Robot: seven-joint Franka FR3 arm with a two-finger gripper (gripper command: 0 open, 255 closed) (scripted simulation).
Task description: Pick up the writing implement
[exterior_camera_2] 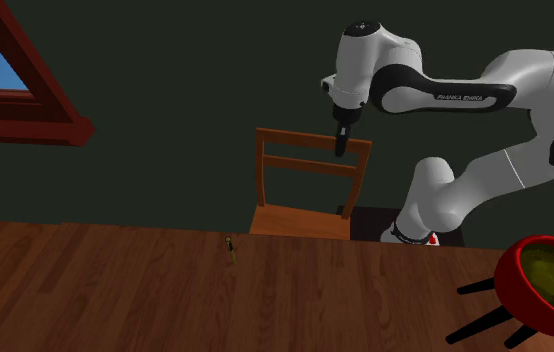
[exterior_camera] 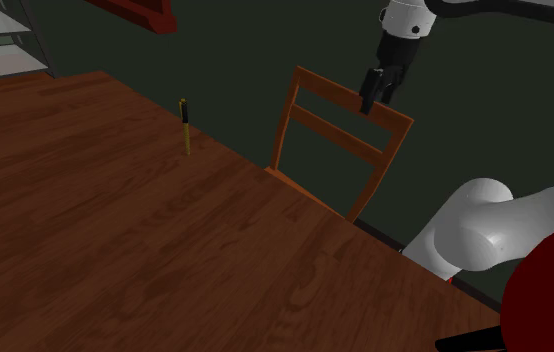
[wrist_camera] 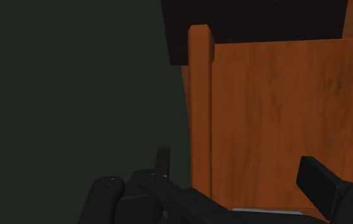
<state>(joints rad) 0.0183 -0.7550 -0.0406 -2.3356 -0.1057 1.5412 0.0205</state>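
Black gripper [exterior_camera: 371,104] hangs just above the top rail of a wooden chair [exterior_camera: 330,90], jaws wide and empty, well apart from the wooden surface [exterior_camera: 115,250]. The yellow pen [exterior_camera: 184,130], dark-capped, stands upright near the surface's far edge, at about 9 o'clock from the gripper in the shoulder view and 7 o'clock in the second exterior view. The chair stands at that edge, at the pen's 3 o'clock. Bare wood lies open around the pen. A red bowl [exterior_camera_2: 530,300] sits at the second exterior view's 4 o'clock.
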